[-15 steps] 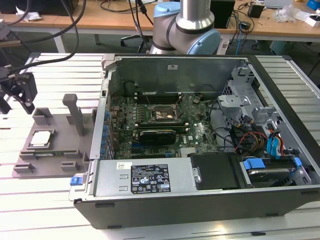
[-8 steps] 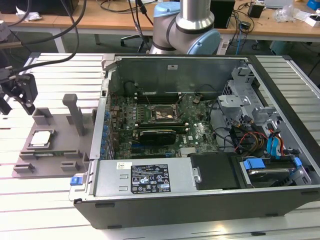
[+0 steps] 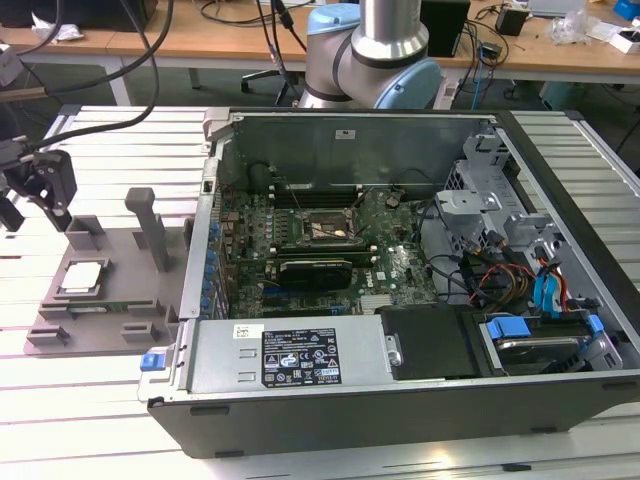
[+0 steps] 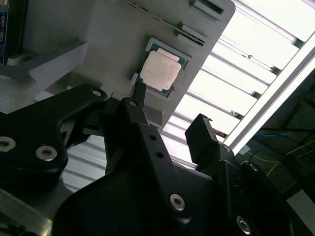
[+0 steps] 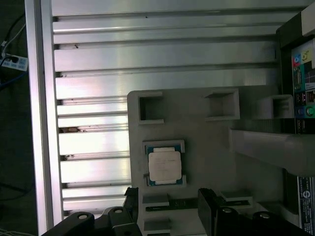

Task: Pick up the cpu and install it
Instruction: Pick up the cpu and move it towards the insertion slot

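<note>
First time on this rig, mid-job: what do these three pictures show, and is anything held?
One robot arm works over a slatted metal table. The exterior view, from a camera off the arm, shows an open computer case and, at the exterior view's left, a grey tray with the cpu lying in it. Both wrist views come from cameras on the arm, looking past its black fingers at tray and cpu. The gripper is open near the tray and holds nothing.

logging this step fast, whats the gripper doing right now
gripper: open, jaws apart with nothing between them, close to the cpu lying in its grey tray
</note>
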Controlling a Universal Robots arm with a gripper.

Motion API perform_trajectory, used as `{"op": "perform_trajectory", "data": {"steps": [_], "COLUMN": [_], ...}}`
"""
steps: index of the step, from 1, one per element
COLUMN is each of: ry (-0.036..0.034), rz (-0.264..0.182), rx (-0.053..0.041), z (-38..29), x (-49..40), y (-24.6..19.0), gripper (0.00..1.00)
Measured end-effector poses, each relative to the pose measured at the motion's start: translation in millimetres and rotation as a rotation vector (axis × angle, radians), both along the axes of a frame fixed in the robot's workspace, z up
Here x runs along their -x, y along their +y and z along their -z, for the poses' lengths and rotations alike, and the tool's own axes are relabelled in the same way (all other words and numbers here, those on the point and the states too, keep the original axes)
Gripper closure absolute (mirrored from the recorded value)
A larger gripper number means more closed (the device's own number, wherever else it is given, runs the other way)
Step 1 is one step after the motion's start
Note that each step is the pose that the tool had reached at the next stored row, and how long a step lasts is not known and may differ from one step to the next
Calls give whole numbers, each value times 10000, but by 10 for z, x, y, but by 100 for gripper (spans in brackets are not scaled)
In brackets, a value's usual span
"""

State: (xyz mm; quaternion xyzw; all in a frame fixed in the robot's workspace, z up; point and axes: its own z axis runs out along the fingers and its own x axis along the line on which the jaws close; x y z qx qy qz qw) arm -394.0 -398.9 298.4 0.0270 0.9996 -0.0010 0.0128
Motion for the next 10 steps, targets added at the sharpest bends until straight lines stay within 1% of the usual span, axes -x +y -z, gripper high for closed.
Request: {"op": "perform_trajectory", "data": {"steps": [10], "ry": [-1], "rz": [0], "rx": [-1], "z": [38], "x": [0], "y": [0], "gripper": [40]}}
